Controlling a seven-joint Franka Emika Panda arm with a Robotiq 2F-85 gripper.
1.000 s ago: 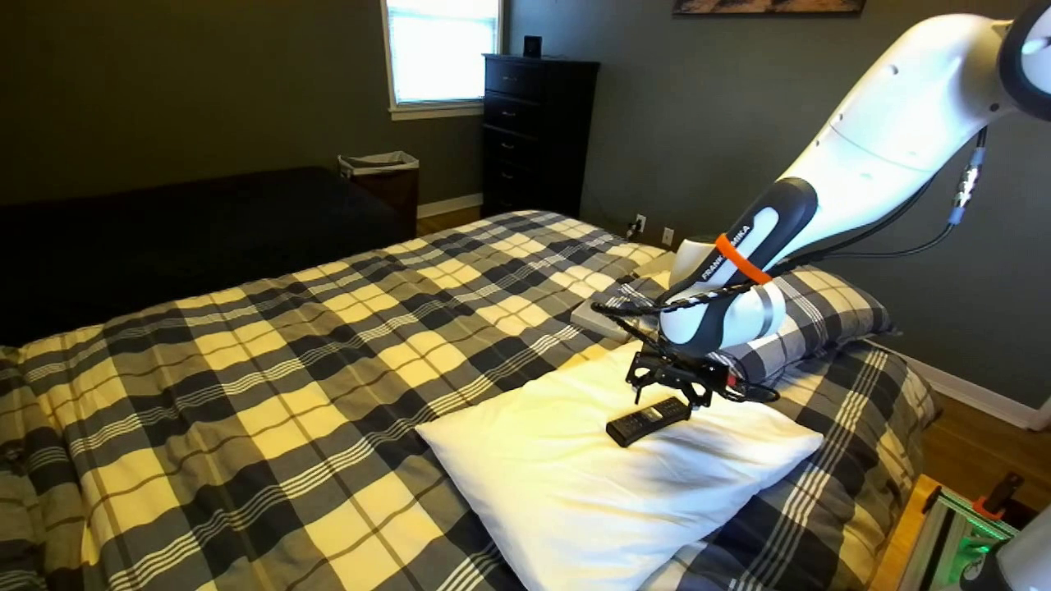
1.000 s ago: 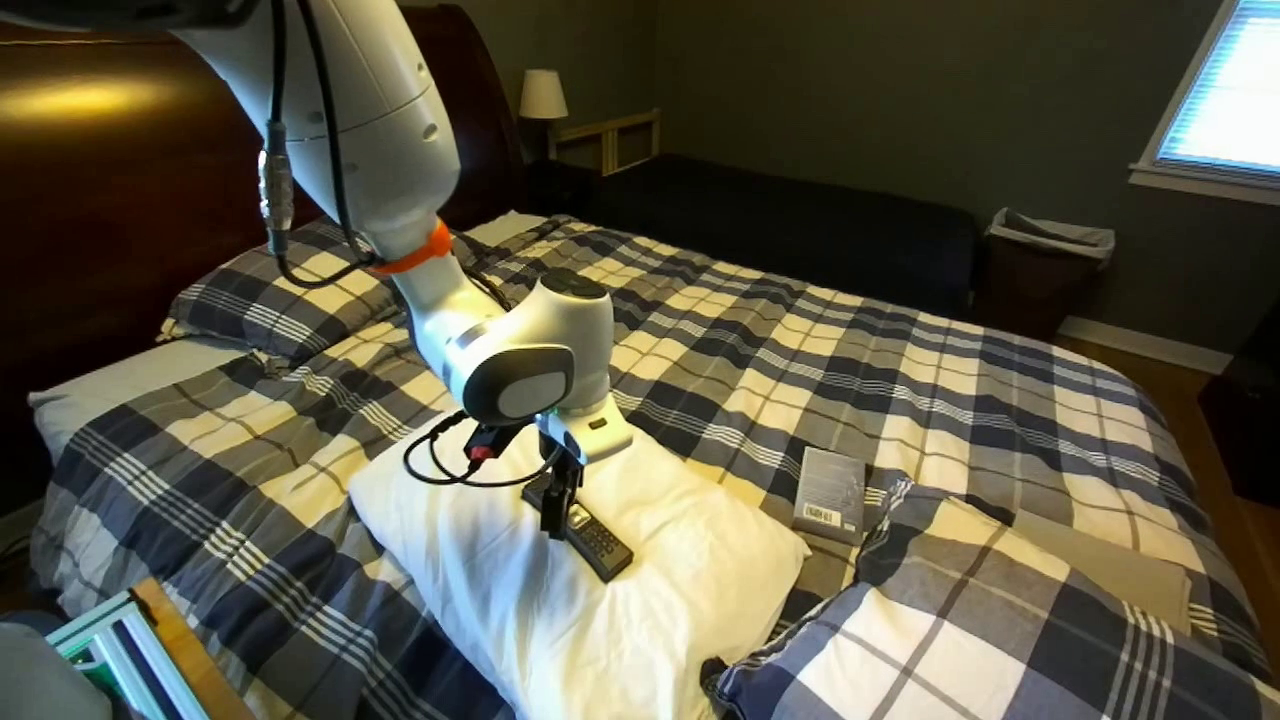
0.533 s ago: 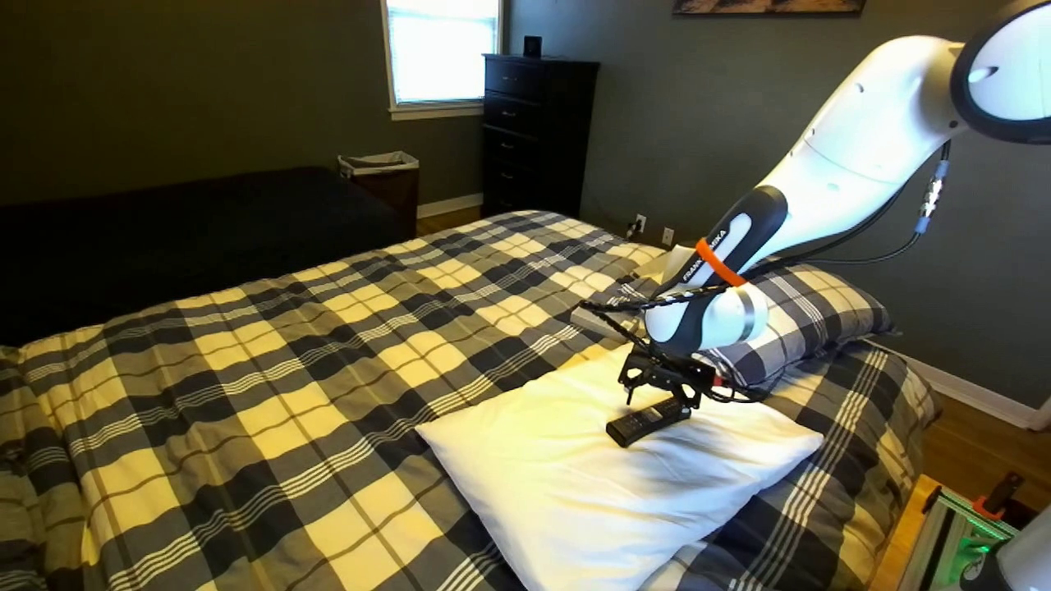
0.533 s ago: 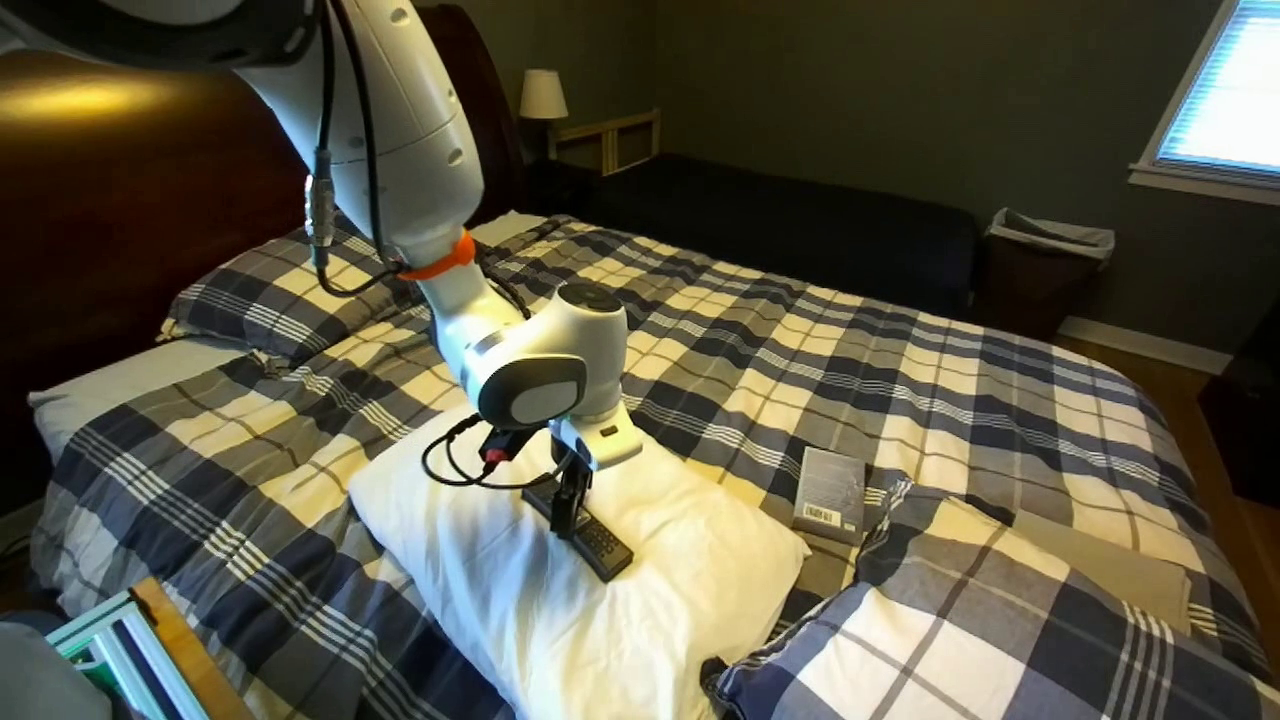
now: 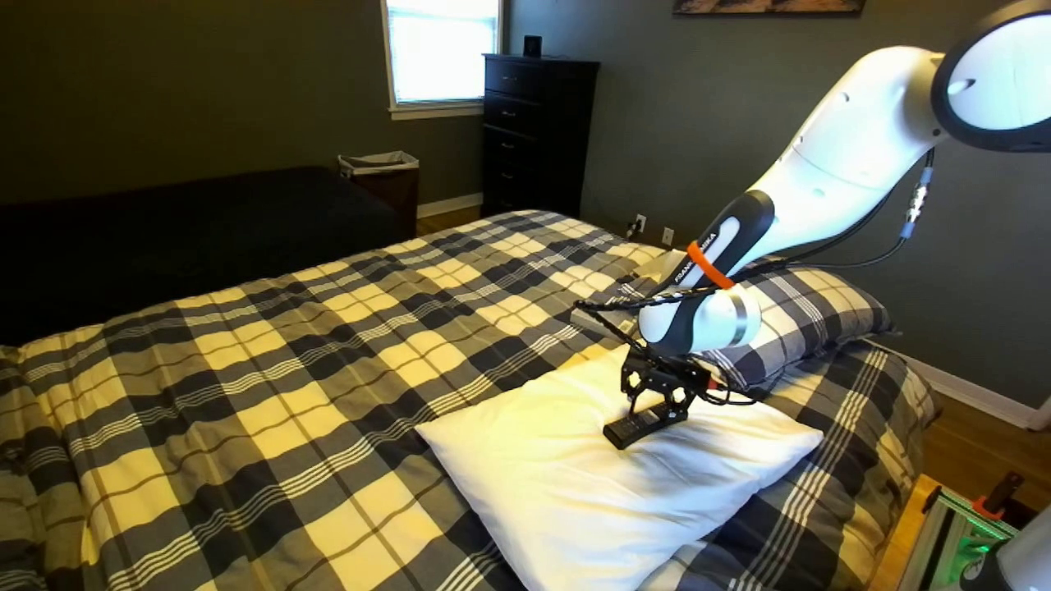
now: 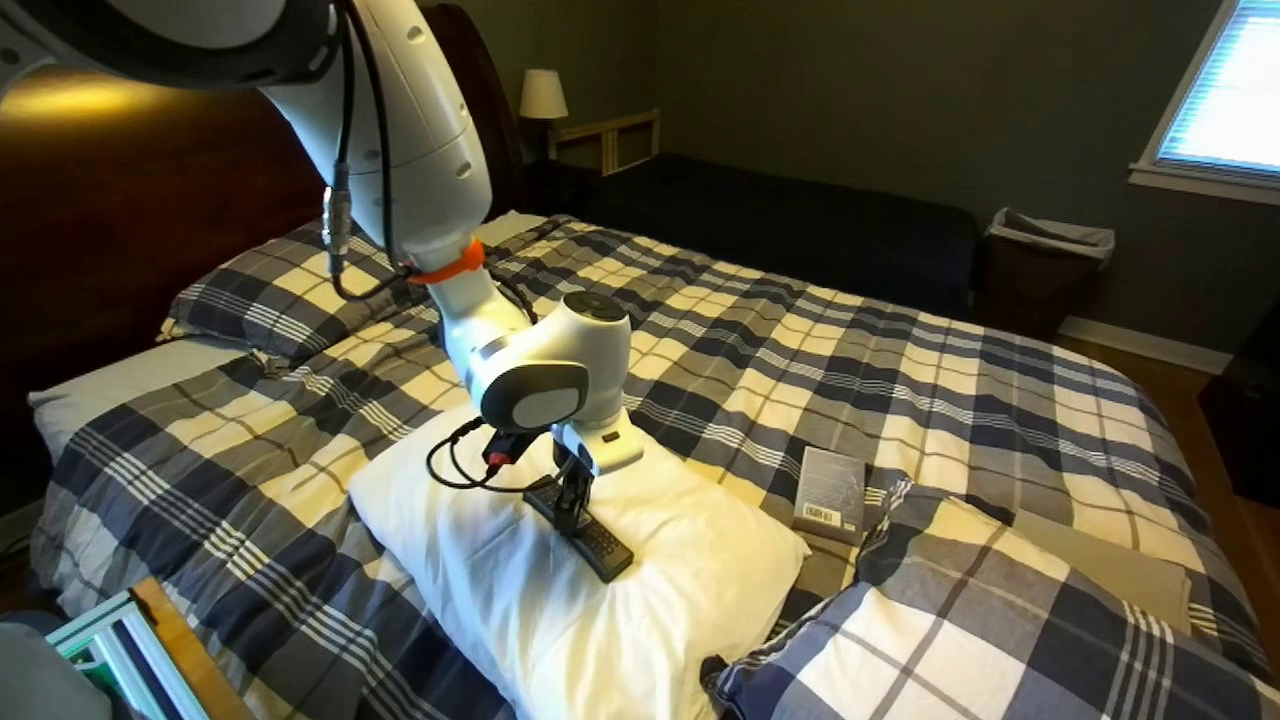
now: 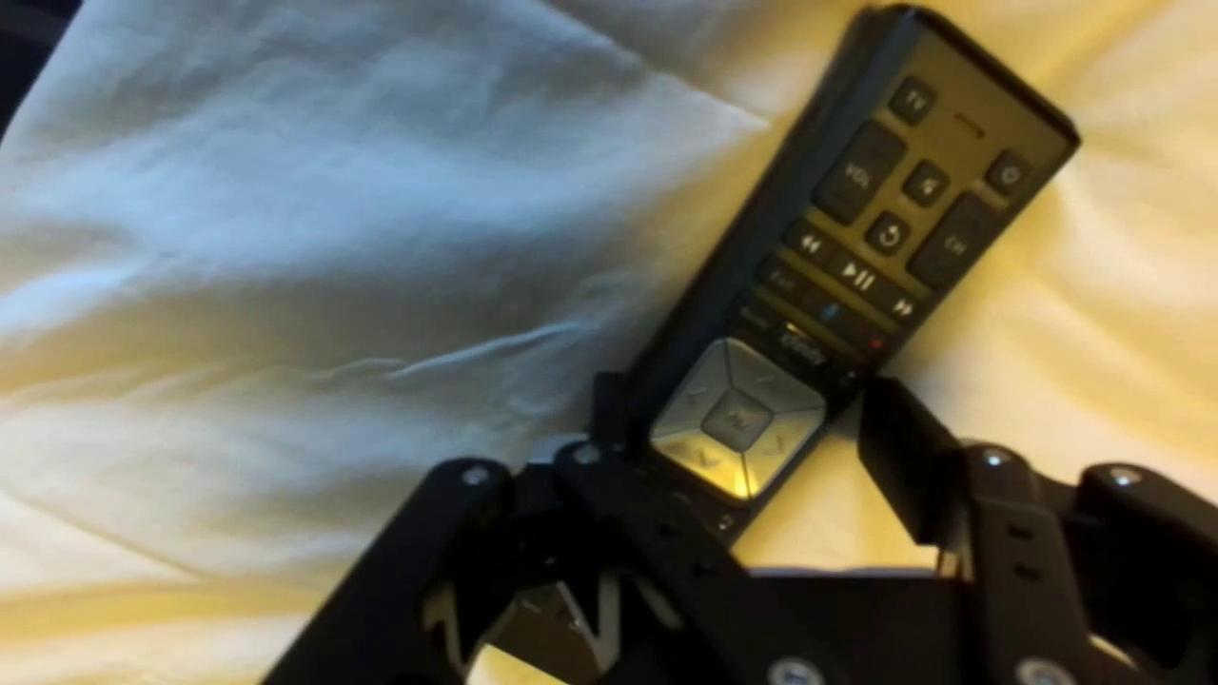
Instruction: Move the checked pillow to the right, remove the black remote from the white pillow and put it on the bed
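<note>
The black remote [image 5: 626, 430] lies on the white pillow [image 5: 550, 484] in both exterior views. My gripper [image 6: 568, 522] points down over its middle. In the wrist view the gripper [image 7: 742, 407] has one finger at each long edge of the remote [image 7: 856, 276], which lies slanted between them. Both tips look very near or touching it, and a wedge of pillow shows beside one pad; whether it is gripped firmly is unclear. The checked pillow [image 6: 960, 640] rests beside the white pillow, partly behind my arm in an exterior view. Under everything spreads the plaid bed [image 5: 328, 353].
A grey box [image 6: 830, 492] with a barcode lies between white and checked pillows. A flat pale item [image 6: 1110, 575] sits beyond the checked pillow. Another plaid pillow [image 6: 285, 290] leans near the dark headboard [image 6: 130, 200]. A wood-edged frame [image 6: 175, 640] stands at the bedside.
My arm has come down and shifted slightly, bringing the fingers to the remote. The fingers have drawn closer together, and the remote has moved a trace. Both pillows stayed put.
</note>
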